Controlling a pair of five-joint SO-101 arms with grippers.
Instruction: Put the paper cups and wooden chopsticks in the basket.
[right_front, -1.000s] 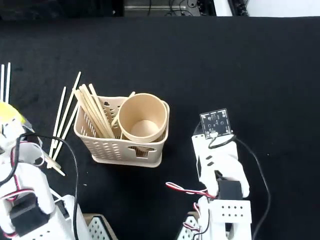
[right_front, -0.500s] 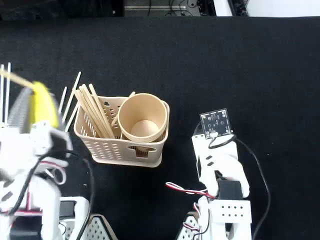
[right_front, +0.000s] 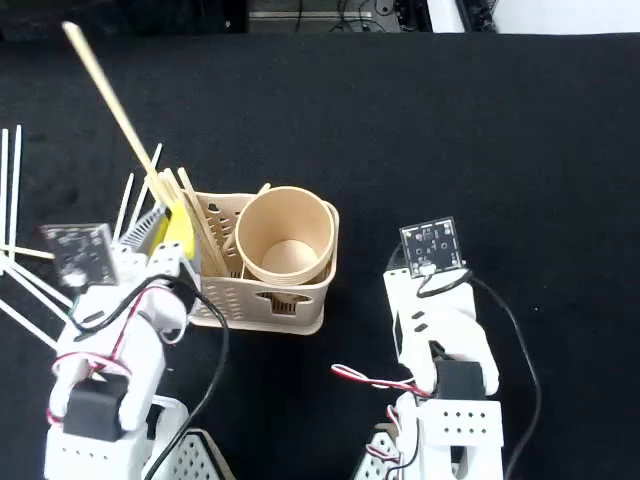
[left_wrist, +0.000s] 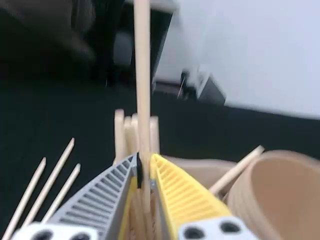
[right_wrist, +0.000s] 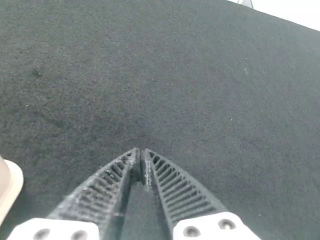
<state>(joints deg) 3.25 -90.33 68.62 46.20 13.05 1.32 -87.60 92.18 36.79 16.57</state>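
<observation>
Pinched in left gripper (right_front: 168, 222) at basket's (right_front: 250, 298) left rim: chopstick (right_front: 108, 102), long axis slanted, free end aimed far-left. Seated upright in basket: paper cup (right_front: 286, 236). Pressed together over table (right_front: 480, 120): fingers of right gripper (right_wrist: 140, 162).

Beige, tan and black.
Beige slotted basket (right_front: 250, 295), tan cup (right_front: 285, 235); pale chopsticks (right_front: 110, 100); black table (right_front: 480, 130); left gripper (left_wrist: 143, 160) yellow and grey, ribbed.

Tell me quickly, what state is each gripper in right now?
Left gripper: closed on a wooden chopstick.
Right gripper: closed, holding nothing.
</observation>
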